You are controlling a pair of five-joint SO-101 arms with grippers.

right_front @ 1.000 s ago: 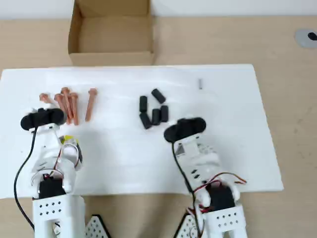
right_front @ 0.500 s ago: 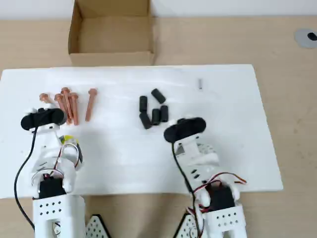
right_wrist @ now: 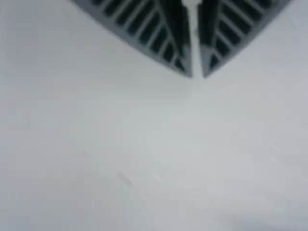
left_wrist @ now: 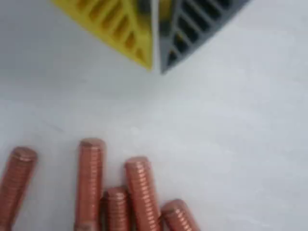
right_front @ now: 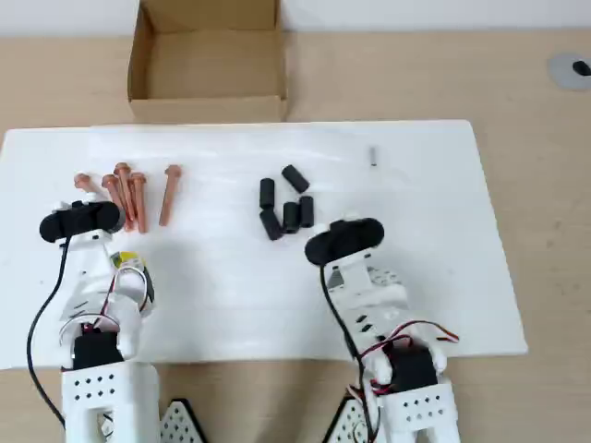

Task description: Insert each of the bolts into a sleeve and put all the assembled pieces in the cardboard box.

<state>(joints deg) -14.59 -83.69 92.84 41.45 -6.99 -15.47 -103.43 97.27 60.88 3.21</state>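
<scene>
- Two claws, left (left_wrist: 156,67) and right (right_wrist: 195,72), hang closed and empty over the white sheet (right_front: 416,231).
- Five bolts (right_front: 138,198) lie just beyond the left claw, and five sleeves (right_front: 290,217) lie beyond the right.
- One box (right_front: 208,109) stands farthest away, on the desk (right_front: 416,74).
- Nothing has shifted since earlier.

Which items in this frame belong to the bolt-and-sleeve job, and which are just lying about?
Job items:
- copper bolts
- black sleeves
- cardboard box

Lying about:
- small grey piece on the white sheet
- grey disc off the sheet, far right
</scene>
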